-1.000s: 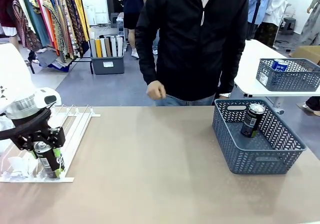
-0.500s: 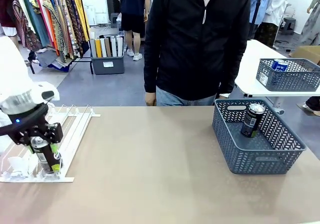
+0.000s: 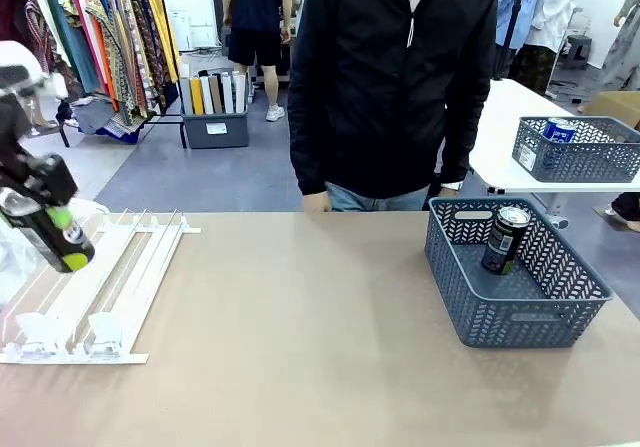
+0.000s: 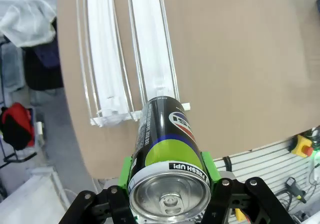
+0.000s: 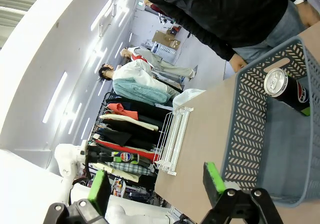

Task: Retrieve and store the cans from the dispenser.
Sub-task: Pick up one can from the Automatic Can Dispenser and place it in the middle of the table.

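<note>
Beige counter (image 3: 300, 317) is seen in the front view, with the white dispenser (image 3: 100, 287) at its left, now emptied; a second ago the black can (image 3: 50, 229) stood in it, and it has since been lifted clear, tilted, by the left gripper (image 3: 40, 212). A second black can (image 3: 505, 239) stands in the grey basket (image 3: 520, 307).

From the left wrist, jaws are closed on the can; "FRESH UP!" is read.

From the right wrist, the right gripper (image 5: 155, 184) is seen gaping, empty.
</note>
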